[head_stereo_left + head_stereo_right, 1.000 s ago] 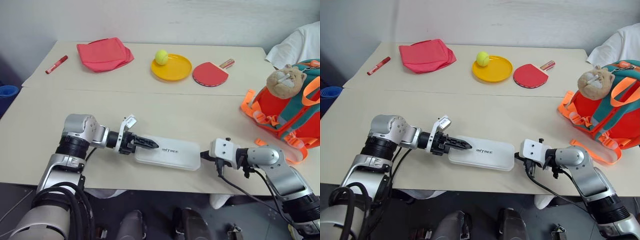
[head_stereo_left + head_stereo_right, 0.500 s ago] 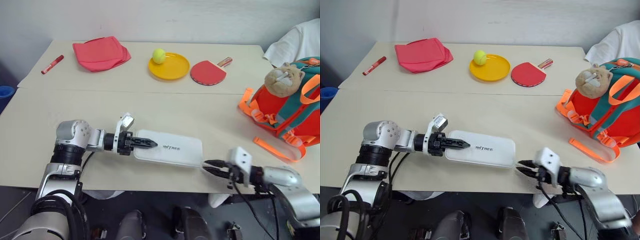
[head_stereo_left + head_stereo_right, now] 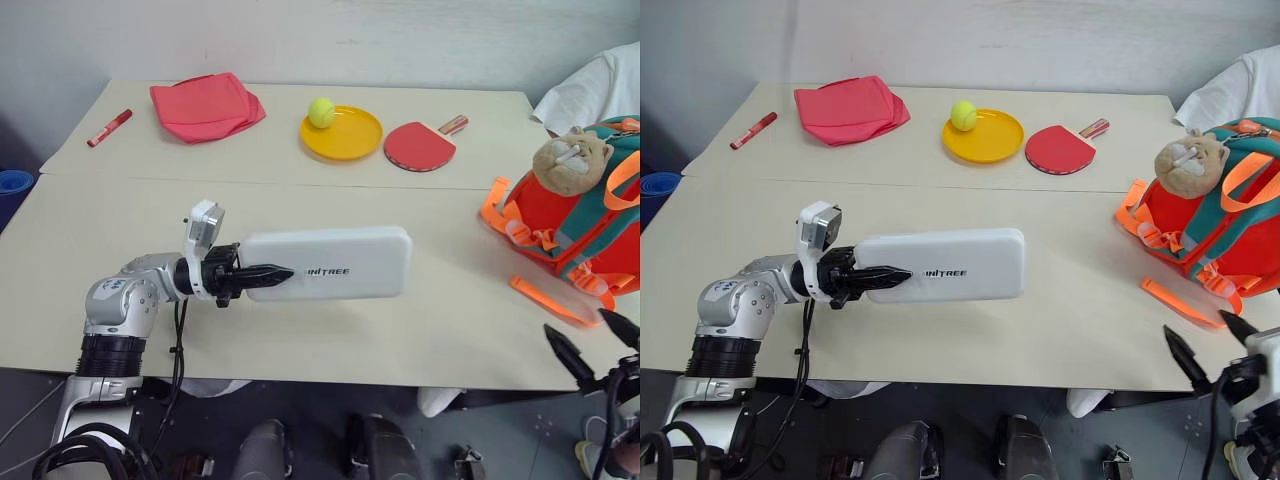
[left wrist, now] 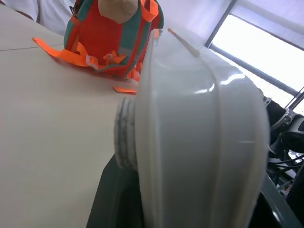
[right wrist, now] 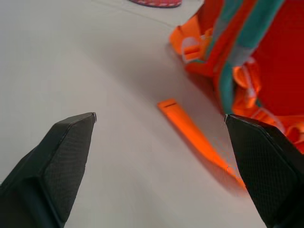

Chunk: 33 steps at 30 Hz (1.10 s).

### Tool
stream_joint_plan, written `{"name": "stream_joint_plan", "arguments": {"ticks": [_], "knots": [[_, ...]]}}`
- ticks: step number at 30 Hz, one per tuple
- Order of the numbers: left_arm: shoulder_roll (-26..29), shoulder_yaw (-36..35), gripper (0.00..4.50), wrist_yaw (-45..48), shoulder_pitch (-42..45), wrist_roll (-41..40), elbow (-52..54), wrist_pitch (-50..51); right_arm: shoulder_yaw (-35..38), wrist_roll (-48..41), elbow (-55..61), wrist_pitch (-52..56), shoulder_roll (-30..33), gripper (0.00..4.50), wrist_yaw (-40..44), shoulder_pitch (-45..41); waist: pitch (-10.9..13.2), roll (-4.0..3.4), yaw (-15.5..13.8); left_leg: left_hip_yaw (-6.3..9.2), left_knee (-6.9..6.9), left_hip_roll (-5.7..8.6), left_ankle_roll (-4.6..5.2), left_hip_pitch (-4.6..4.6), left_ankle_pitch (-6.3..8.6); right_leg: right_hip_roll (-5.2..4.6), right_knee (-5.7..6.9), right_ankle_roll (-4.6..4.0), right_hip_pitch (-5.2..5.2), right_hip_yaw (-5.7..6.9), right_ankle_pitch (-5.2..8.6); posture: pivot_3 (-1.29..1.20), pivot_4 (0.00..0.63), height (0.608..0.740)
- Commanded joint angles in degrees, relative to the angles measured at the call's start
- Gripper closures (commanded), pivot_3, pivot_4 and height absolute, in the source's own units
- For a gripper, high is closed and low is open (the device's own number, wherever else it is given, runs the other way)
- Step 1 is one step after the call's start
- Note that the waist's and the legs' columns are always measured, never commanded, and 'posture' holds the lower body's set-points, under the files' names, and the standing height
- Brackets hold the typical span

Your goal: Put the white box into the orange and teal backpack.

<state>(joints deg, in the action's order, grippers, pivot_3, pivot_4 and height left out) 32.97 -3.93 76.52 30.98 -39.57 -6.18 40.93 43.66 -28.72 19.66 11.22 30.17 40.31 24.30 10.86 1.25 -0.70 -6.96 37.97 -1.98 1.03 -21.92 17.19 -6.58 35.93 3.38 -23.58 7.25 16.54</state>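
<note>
Worktop (image 3: 450,330) carries everything, and the orange and teal backpack (image 3: 560,215) stands at its right end, plush charm up top. White box (image 3: 330,263) hangs clear of the surface, broad face upright, left gripper (image 3: 262,272) with its fingers pinching one short end. Right gripper (image 3: 590,345) sits off the near right edge, fingers spread wide and empty, near a loose orange strap (image 3: 550,300). Carrying appears to be the step in hand; next the box must travel right to the backpack, whose opening probably needs holding apart.
</note>
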Motion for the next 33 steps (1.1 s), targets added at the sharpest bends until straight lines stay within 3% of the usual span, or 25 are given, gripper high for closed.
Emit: {"name": "stream_joint_plan", "arguments": {"ticks": [1, 7, 15, 18, 24, 30, 33], "knots": [[1.2, 0.2, 3.26, 2.5, 1.0, -0.5, 3.1, -2.3, 3.5, -1.6, -4.6, -1.2, 4.9, 0.02, -0.6, -5.4, 0.0, -0.01, 0.2, -0.02, 0.00, 0.01, 0.03, 0.00, 0.00, 0.00, 0.00, 0.01, 0.00, -0.02, -0.01, 0.00, 0.150, 0.740], [0.6, 1.3, 3.26, 2.0, 0.6, 0.1, 4.0, -4.3, -5.8, 2.4, -20.8, -0.8, 14.1, 0.02, 0.2, -25.1, 0.0, -0.03, 1.0, -0.03, 0.00, 0.00, 0.06, 0.02, -0.02, 0.03, 0.01, 0.02, 0.01, 0.02, -0.01, 0.00, 0.150, 0.740], [1.8, 0.0, 3.26, 0.1, -1.1, -0.8, 6.3, -4.0, -18.8, 6.9, -38.4, -2.6, 14.5, 0.02, 2.6, -47.3, 0.1, -0.13, 0.9, -0.04, 0.02, 0.06, 0.06, -0.11, -0.24, 0.01, 0.05, 0.04, -0.09, 0.07, -0.02, 0.00, 0.150, 0.740], [2.6, -1.0, 3.26, -0.5, -1.6, -1.4, 6.8, -3.4, -21.4, 7.4, -41.8, -5.9, 12.5, 0.61, 4.5, -51.5, 0.1, -0.14, 0.9, -0.02, 0.05, 0.06, 0.07, -0.15, -0.24, 0.01, 0.04, 0.06, -0.09, 0.09, -0.03, 0.00, 0.150, 0.740], [7.2, -3.4, 3.26, 0.7, -2.8, -5.3, 7.1, 3.5, -24.8, 6.9, -42.9, -11.4, 7.5, 2.56, 7.1, -55.0, 0.1, -0.17, 1.2, 0.00, 0.05, 0.04, 0.05, -0.17, -0.25, 0.01, 0.04, 0.06, -0.10, 0.10, -0.03, 0.00, 0.150, 0.740], [7.9, -8.0, 3.26, -2.8, -2.6, -4.6, 1.8, 2.6, -29.1, 2.0, -27.1, -5.2, 3.1, 4.42, 9.2, -52.4, 0.2, -0.29, 2.0, 0.01, 0.03, 0.00, 0.02, -0.17, -0.26, 0.02, 0.07, 0.06, -0.12, 0.10, -0.03, 0.00, 0.150, 0.740], [6.6, -11.6, 3.26, -6.5, -2.5, -5.1, -0.8, 1.4, -32.0, -2.7, -15.4, 1.5, -0.2, 4.47, 7.2, -50.7, 0.2, -0.32, 2.3, 0.04, 0.02, -0.03, -0.01, -0.20, -0.26, 0.02, 0.07, 0.06, -0.15, 0.12, -0.03, 0.00, 0.150, 0.740]]}}
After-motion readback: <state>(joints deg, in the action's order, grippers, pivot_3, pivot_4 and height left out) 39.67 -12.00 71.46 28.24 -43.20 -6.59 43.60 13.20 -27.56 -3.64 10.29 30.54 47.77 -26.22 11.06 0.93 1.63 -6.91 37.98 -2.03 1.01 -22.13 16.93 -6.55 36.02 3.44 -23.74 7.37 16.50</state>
